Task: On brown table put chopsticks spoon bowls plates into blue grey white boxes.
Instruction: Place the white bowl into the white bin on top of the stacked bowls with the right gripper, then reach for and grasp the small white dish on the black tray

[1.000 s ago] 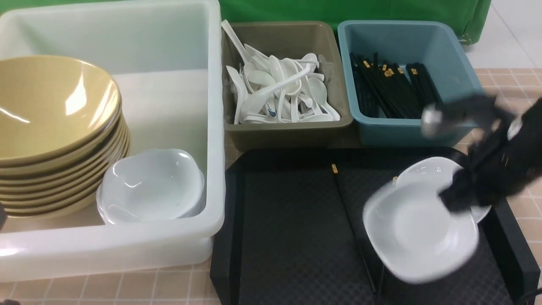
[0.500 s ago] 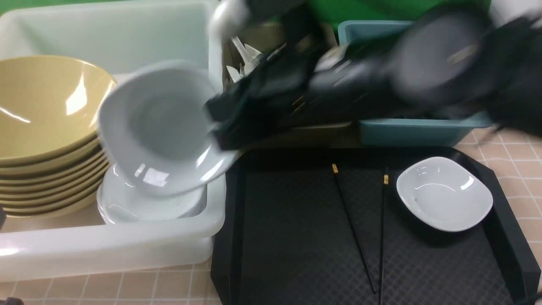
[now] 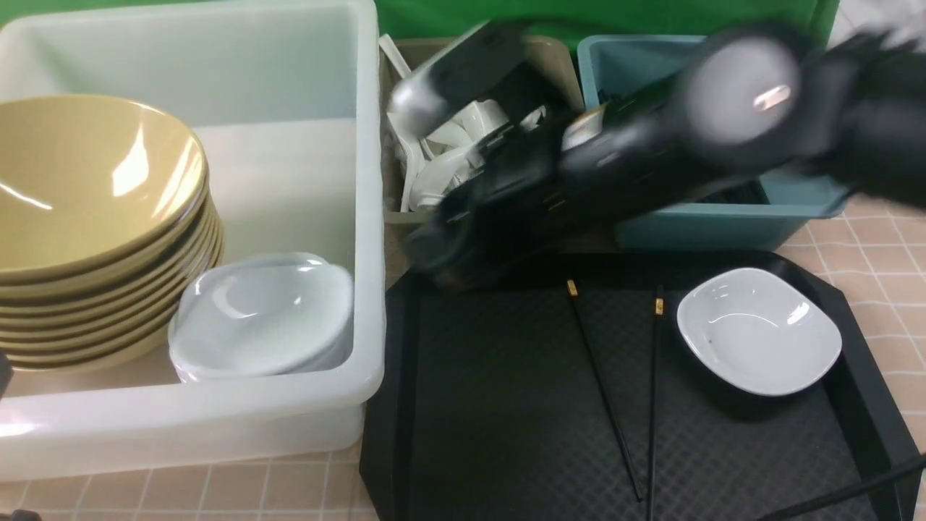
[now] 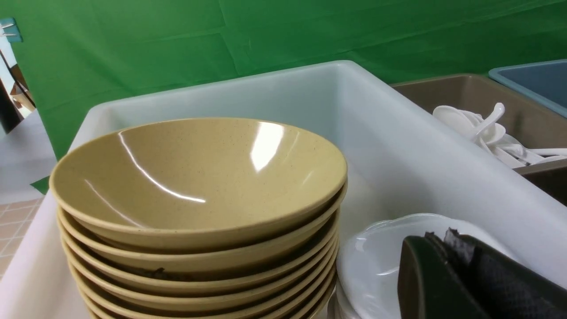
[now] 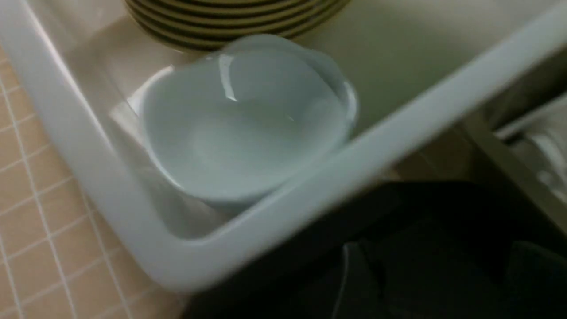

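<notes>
Small glossy white rounded-square plates (image 3: 264, 315) lie stacked in the near right corner of the large translucent white box (image 3: 217, 405), just beside the tall stack of wide mustard-tan bowls (image 3: 87, 188) to their left. One further white plate (image 3: 759, 329) sits at the right of the black textured tray (image 3: 499, 420), just right of two thin black chopsticks (image 3: 606, 394) lying loose there. Right gripper (image 3: 445, 253), blurred, hangs over the tray's far left corner, before the olive-grey box (image 3: 561, 69) of white spoons (image 3: 441, 166); its fingers stand apart, empty. Left gripper (image 4: 447, 266) is closed, at the near left of the white box. Blue-teal box (image 3: 694, 235) stands far right on the tan tiled table (image 3: 882, 239).
</notes>
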Tool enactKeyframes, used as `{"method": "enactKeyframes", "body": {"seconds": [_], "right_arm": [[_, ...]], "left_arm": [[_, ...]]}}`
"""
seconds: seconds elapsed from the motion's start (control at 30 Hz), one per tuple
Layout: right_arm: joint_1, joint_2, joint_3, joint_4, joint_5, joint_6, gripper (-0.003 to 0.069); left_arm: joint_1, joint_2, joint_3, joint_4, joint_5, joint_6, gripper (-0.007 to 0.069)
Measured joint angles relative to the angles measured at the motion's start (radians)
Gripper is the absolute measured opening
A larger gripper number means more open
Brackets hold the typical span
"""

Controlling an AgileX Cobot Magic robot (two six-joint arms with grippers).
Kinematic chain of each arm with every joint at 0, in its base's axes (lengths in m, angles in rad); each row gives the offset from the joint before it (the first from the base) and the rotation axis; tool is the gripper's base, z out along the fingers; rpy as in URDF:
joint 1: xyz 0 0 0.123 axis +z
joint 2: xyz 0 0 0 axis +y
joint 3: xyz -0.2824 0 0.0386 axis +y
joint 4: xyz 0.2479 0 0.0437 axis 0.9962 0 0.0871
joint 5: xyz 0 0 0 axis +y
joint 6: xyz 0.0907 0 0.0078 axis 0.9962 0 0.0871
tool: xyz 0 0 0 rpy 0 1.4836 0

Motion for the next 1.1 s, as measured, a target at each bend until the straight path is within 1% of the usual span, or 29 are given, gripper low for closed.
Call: {"method": "enactKeyframes", "body": {"seconds": [0.07, 0.1, 0.13, 0.17, 0.2, 0.23, 0.27, 0.33, 0.4, 0.43, 0.47, 0.5, 0.53, 0.6, 0.63, 0.67, 0.7, 0.73, 0.77, 0.83, 0.9, 0.93, 0.97, 1.07, 1.1], "right_arm": [[-0.086, -0.043, 0.000, -0.110, 0.105, 0.071, 0.0456], [-0.118, -0.055, 0.003, -0.146, 0.142, 0.097, 0.0452], [-0.127, -0.055, 0.004, -0.155, 0.151, 0.104, 0.0451], [-0.193, -0.064, 0.026, -0.214, 0.207, 0.148, 0.0438], [-0.218, -0.065, 0.040, -0.231, 0.224, 0.160, 0.0428], [-0.274, -0.065, 0.086, -0.257, 0.235, 0.180, 0.0407], [-0.274, -0.064, 0.086, -0.257, 0.236, 0.182, 0.0402], [-0.362, -0.049, 0.187, -0.276, 0.214, 0.190, 0.0340], [-0.417, -0.022, 0.269, -0.284, 0.171, 0.204, 0.0278], [-0.442, 0.012, 0.317, -0.288, 0.135, 0.215, 0.0229], [-0.444, 0.012, 0.323, -0.288, 0.129, 0.216, 0.0223], [-0.453, 0.046, 0.355, -0.282, 0.102, 0.225, 0.0179], [-0.453, 0.073, 0.366, -0.267, 0.092, 0.226, 0.0157], [-0.438, 0.125, 0.376, -0.159, 0.079, 0.173, 0.0139], [-0.436, 0.129, 0.376, -0.159, 0.078, 0.166, 0.0139], [-0.405, 0.151, 0.376, -0.055, 0.074, 0.099, 0.0150], [-0.401, 0.153, 0.376, -0.045, 0.074, 0.084, 0.0155], [-0.381, 0.157, 0.375, -0.007, 0.075, 0.062, 0.0170], [-0.356, 0.157, 0.363, 0.026, 0.081, 0.033, 0.0215], [-0.348, 0.148, 0.336, 0.032, 0.088, 0.021, 0.0262], [-0.353, 0.130, 0.309, -0.002, 0.093, 0.033, 0.0328], [-0.354, 0.127, 0.306, -0.008, 0.093, 0.033, 0.0334], [-0.365, 0.113, 0.292, -0.058, 0.095, 0.072, 0.0372], [-0.413, 0.089, 0.282, -0.196, 0.099, 0.185, 0.0432], [-0.416, 0.089, 0.282, -0.203, 0.099, 0.193, 0.0435]], "left_arm": [[0.000, 0.000, 0.000, 0.000, 0.000, 0.000, 0.0002], [0.000, 0.000, 0.000, 0.000, 0.000, 0.000, 0.0002], [0.000, 0.000, 0.000, 0.000, 0.000, 0.000, 0.0002], [0.000, 0.000, 0.000, 0.000, 0.000, 0.000, 0.0002], [0.000, 0.000, 0.000, 0.000, 0.000, 0.000, 0.0002], [0.000, 0.000, 0.000, 0.000, 0.000, 0.000, 0.0002], [0.000, 0.000, 0.000, 0.000, 0.000, 0.000, 0.0002], [0.000, 0.000, 0.000, 0.000, 0.000, 0.000, 0.0002], [0.000, 0.000, 0.000, -0.001, -0.001, 0.000, 0.0002], [0.000, 0.000, 0.000, -0.001, -0.001, 0.000, 0.0002], [0.000, 0.000, 0.000, -0.001, -0.001, 0.000, 0.0002], [0.000, 0.000, 0.000, -0.001, -0.001, 0.000, 0.0002], [0.000, 0.000, 0.000, -0.001, -0.001, 0.000, 0.0002], [0.000, 0.000, 0.000, -0.001, -0.001, 0.000, 0.0002], [0.000, 0.000, 0.000, -0.001, -0.001, 0.000, 0.0002], [0.000, 0.000, 0.000, -0.001, -0.002, 0.000, 0.0002], [0.000, 0.000, 0.000, -0.001, -0.002, 0.000, 0.0002], [0.000, 0.000, 0.000, -0.001, -0.002, 0.000, 0.0002], [0.000, 0.000, 0.000, -0.001, -0.004, 0.000, 0.0002], [0.000, 0.000, 0.000, -0.001, -0.004, 0.000, 0.0002], [0.000, 0.000, 0.000, -0.001, -0.004, 0.000, 0.0002], [0.000, 0.000, 0.000, -0.001, -0.004, 0.000, 0.0002], [0.000, 0.000, 0.000, -0.001, -0.004, 0.000, 0.0002], [0.000, 0.000, 0.000, -0.001, -0.004, 0.001, 0.0002], [0.000, 0.000, 0.001, -0.001, -0.004, 0.001, 0.0002]]}}
